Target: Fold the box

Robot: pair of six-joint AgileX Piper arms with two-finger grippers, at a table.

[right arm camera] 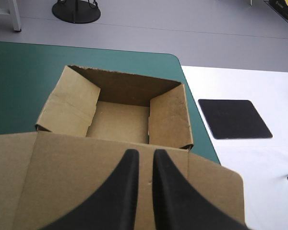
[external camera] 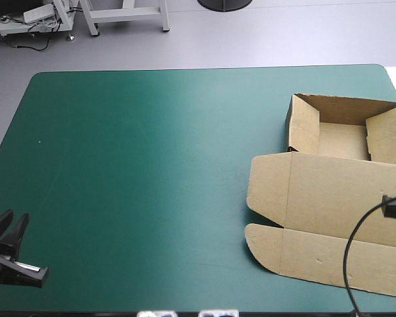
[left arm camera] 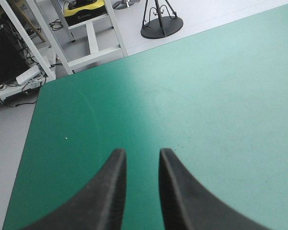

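The left tool (left arm camera: 141,155) has its two black fingers apart with a narrow gap between them, holding nothing. Only the bare teal-green cover (left arm camera: 192,96) shows between and ahead of them. In the high view this tool (external camera: 10,224) sits at the near-left corner of the tabletop, well apart from the box (external camera: 330,191). It does not touch the cover.

The right tool (right arm camera: 145,155) also has its fingers slightly parted, the gap narrower than the left tool's. It is over the flat lid panel of the box (right arm camera: 120,124), and brown board shows through the gap. Nothing is visibly clamped between the fingers. The tips do not touch the board. The high view shows only a black part of this tool, at its right edge.

The box lies on the right side of the tabletop. It is an open tray with its lid laid flat. The tray stands ahead of the right tool, near the far-right corner, with its far wall upright and a side wall raised on each flank. The lid spreads from the tray's near wall toward the near edge of the tabletop, with round-cornered flaps on its left side.

Past the tabletop's right edge, a black square mat (right arm camera: 234,119) lies on a white surface.
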